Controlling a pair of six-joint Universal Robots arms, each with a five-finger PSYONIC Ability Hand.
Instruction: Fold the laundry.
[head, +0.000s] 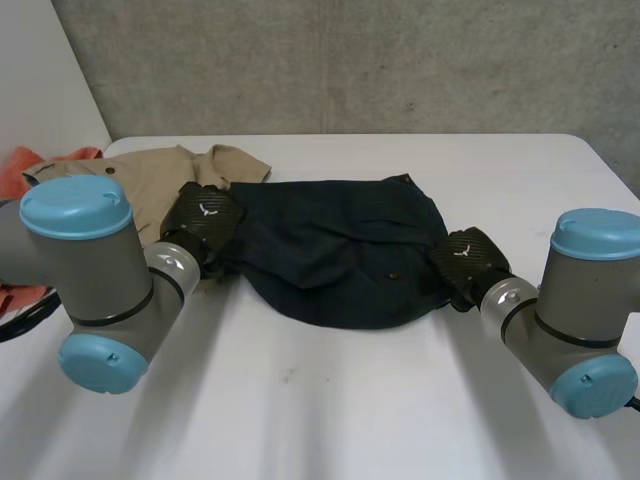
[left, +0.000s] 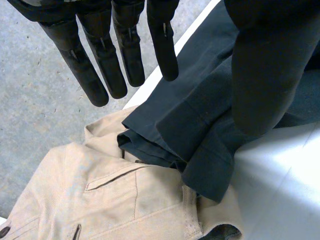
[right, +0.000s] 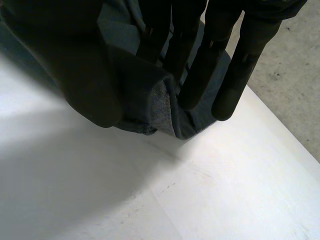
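Observation:
A dark navy garment (head: 340, 250) lies crumpled across the middle of the white table (head: 350, 410). My left hand (head: 205, 218) hovers at its left edge, where the folded hem (left: 200, 130) lies under the thumb. The left hand (left: 100, 60) is open, its fingers straight and spread, holding nothing. My right hand (head: 468, 262) is at the garment's right edge. In the right wrist view the right hand (right: 85, 75) pinches a fold of the dark cloth (right: 142, 92) between its thumb and fingers, just above the table.
A tan shirt (head: 150, 175) lies at the back left, partly under the dark garment's left end; its pocket (left: 110, 190) lies beyond my left fingertips. An orange cloth (head: 30, 170) lies at the table's far left edge. A grey wall stands behind.

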